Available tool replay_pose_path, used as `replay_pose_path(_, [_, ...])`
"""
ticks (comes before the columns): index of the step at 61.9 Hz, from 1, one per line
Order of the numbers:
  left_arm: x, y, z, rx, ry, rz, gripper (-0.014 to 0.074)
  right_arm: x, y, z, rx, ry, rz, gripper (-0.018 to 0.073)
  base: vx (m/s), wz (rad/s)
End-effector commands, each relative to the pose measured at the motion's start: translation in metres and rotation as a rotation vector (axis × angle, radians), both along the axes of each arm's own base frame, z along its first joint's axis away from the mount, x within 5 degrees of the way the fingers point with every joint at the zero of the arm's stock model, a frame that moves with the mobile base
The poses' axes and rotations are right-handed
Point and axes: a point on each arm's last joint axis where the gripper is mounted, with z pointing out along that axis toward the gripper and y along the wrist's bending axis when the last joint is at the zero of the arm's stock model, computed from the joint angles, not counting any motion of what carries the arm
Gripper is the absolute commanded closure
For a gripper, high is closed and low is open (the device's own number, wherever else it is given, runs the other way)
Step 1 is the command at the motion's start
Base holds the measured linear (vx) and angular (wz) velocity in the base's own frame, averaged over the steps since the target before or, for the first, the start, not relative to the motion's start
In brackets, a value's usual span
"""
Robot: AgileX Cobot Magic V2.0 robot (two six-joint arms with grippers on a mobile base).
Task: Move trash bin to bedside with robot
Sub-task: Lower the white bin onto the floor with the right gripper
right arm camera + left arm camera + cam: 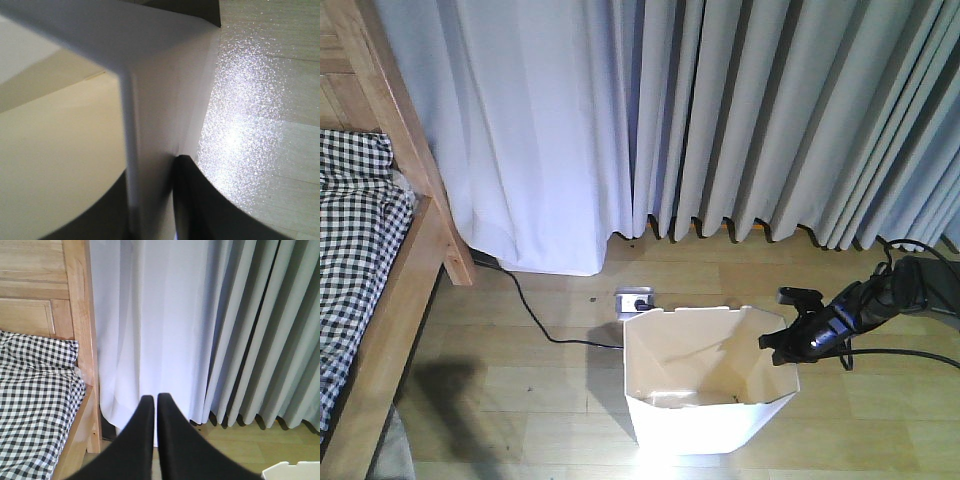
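We've got the right gripper clamped on the right rim of the white trash bin, one finger outside the wall and one inside. The bin sits on the wood floor, well right of the bed with its checkered bedding, near the curtains. Our left gripper is up in the air, fingers together on nothing.

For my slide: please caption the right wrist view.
Right gripper clamps the white plastic trash bin wall above pale wooden floor.

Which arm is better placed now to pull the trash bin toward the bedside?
The right. The right gripper already straddles the wall of the trash bin, one finger on each side. The left gripper is shut, holds nothing and faces the curtains.
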Motion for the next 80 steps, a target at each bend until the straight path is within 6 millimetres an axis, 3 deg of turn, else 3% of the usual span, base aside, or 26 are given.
replay_pose_path(1, [0.0005,0.0002,0.0030,-0.010,-0.071,0.004,0.0602,0.0247,0.0001,0.0297,0.045,-0.053,-0.030,0.0436,0.00,0.00])
replay_pose_path(24, [0.0005,0.0002,0.0030,-0.010,-0.071,0.004,0.0602,0.0251,-0.0013,0.0282,0.027,-0.064,-0.036,0.0376,0.00,0.00])
replay_pose_path(80, [0.0005,0.0002,0.0030,-0.010,-0.071,0.004,0.0602,0.0304,-0.0086,0.0272,-0.043,-0.121,-0.056,0.0019,0.00,0.00])
